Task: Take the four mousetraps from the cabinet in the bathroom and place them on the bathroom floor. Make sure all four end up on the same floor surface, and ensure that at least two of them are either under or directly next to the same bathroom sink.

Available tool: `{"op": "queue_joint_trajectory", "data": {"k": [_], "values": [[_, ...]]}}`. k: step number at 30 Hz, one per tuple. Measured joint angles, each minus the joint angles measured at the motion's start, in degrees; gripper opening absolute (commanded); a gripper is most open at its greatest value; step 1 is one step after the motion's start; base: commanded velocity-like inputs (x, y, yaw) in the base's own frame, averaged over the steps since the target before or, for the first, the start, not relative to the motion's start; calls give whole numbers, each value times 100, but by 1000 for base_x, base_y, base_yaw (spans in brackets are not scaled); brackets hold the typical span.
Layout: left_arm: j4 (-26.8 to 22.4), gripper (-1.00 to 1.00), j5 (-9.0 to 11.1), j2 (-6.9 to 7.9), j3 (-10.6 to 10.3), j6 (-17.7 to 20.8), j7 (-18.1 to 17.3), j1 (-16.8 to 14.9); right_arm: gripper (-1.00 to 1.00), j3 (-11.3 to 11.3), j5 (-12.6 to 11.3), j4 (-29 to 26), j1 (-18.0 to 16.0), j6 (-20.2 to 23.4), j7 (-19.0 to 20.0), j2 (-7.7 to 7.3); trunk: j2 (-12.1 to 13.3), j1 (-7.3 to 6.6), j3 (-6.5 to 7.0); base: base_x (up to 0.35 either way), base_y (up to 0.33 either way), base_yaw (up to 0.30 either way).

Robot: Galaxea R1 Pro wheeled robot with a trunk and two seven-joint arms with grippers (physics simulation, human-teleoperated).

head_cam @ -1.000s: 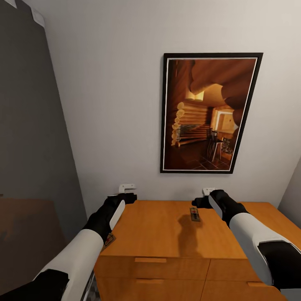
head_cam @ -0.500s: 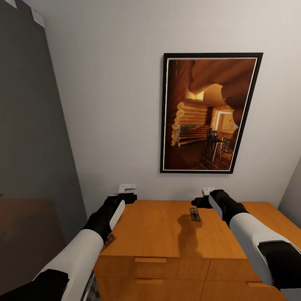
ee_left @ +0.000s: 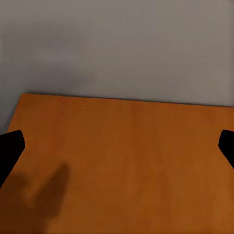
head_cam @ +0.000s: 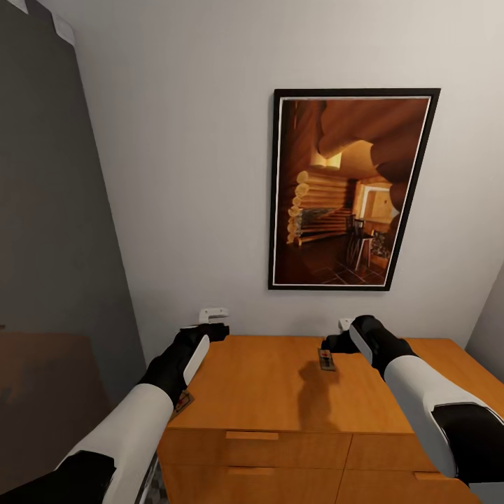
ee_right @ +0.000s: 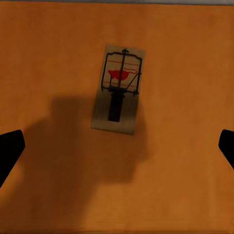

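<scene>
One mousetrap (head_cam: 326,360) lies flat on the orange-brown top of the cabinet (head_cam: 266,392), toward the back. My right gripper (head_cam: 344,325) hangs open just above and behind it. In the right wrist view the mousetrap (ee_right: 119,96) sits ahead of the gap, between the dark fingertips (ee_right: 9,148), with its red mark and dark wire facing up. A second mousetrap (head_cam: 183,402) peeks out at the cabinet's left edge, partly under my left forearm. My left gripper (head_cam: 212,315) is open over the cabinet's back left corner, above bare wood (ee_left: 122,161).
A white wall rises directly behind the cabinet, with a dark-framed picture (head_cam: 350,189) above it. A grey panel (head_cam: 49,210) stands to the left. Drawer fronts with wooden bar handles (head_cam: 252,435) face me below the top.
My right gripper has dipped slightly toward the mousetrap below it. The left arm and both mousetraps have not moved.
</scene>
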Motion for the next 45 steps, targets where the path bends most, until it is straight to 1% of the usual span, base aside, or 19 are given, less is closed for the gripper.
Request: {"op": "queue_joint_trajectory", "data": {"k": [16,45], "values": [[0,100,-2,0,2,7,-1,0,100,11,-13,-29,-1,103,10,-4,0,0,0,0,0,0],[4,100,0,0,1,0,0,0,100,7,-5,-52,-1,47,22,5,0,0,0,0,0,0]]}}
